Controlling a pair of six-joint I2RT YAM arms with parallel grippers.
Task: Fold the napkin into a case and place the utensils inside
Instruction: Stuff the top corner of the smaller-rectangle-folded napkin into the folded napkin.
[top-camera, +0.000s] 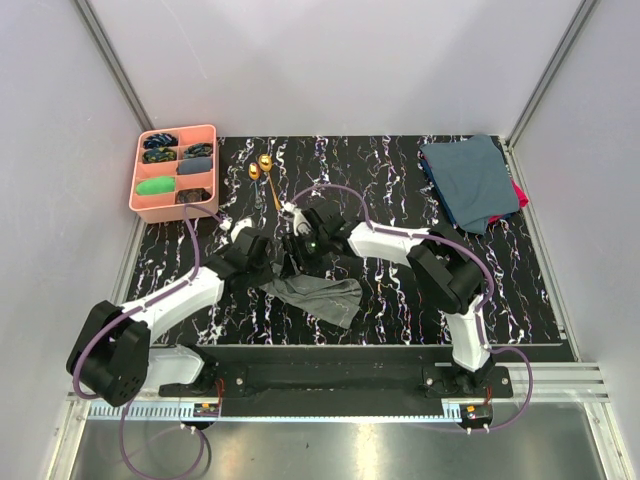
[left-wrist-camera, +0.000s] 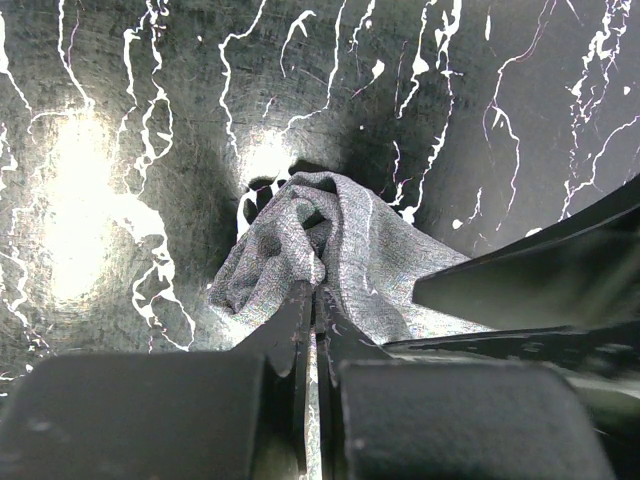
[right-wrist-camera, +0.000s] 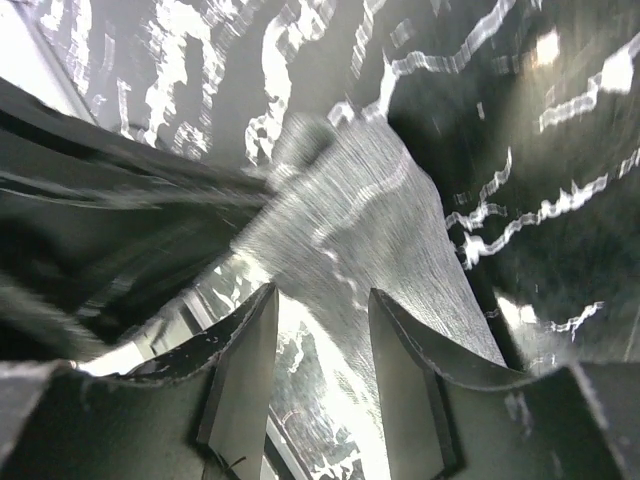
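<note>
Overhead, I am looking into a white-walled enclosure (top-camera: 330, 60) with aluminium posts at its corners. A black mat (top-camera: 400, 310) veined in white is covering the table between the walls.

- A stack of dark blue-teal cloths (top-camera: 468, 180) is lying at the mat's far right corner.
- A pink compartment tray (top-camera: 136, 195) is sitting at the far left corner.
- The napkin (top-camera: 322, 293) is lying crumpled, not folded flat, near the middle front of the mat. Both arms are reaching in over its far-left part.
- The utensils (top-camera: 262, 168) are lying side by side just right of the tray, well apart from the napkin.

The overhead view is not giving me either pincer's state, because the arms are hiding the fingertips.

The left wrist camera is showing the left gripper (left-wrist-camera: 312, 298) pinched together on a bunched ridge of the grey cloth. The fabric is draping away from that ridge onto the mat.

The right wrist camera is blurred. It is showing the right gripper (right-wrist-camera: 320, 310) with its jaws standing apart. The cloth is lying beyond the fingertips, and as far as I can tell it is not being clamped between them.
</note>
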